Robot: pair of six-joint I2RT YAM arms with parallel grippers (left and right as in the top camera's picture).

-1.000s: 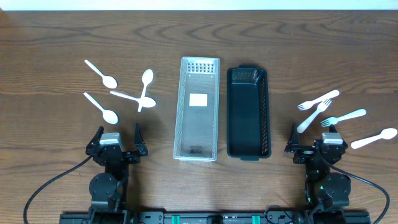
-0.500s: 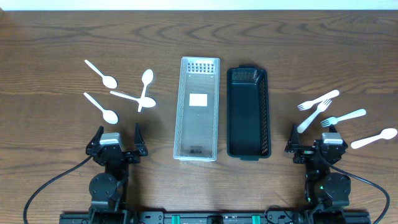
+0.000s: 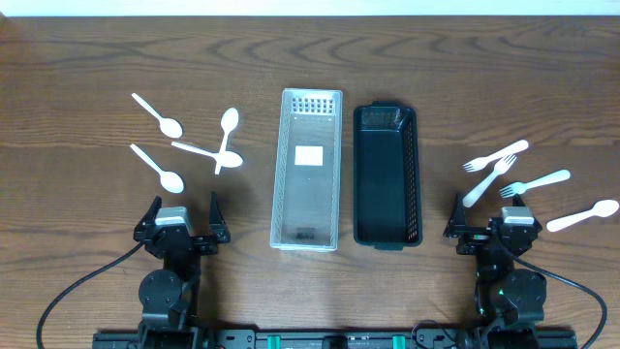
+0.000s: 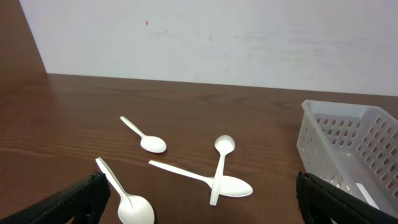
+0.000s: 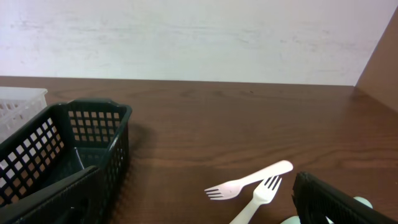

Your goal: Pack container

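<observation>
White plastic spoons point(image 3: 170, 180) lie just ahead of the fingers of the left gripper point(image 3: 184, 202), forks point(image 3: 497, 155) just ahead of those of the right gripper point(image 3: 484, 206). Both pairs of fingers stand wide apart, gripping nothing. The clear basket point(image 3: 308, 194) and the black basket point(image 3: 387, 184) sit side by side between the two, a little farther forward.

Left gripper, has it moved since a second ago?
No. The left gripper sits in the same spot, left of the clear basket's near corner, jaws open.
</observation>
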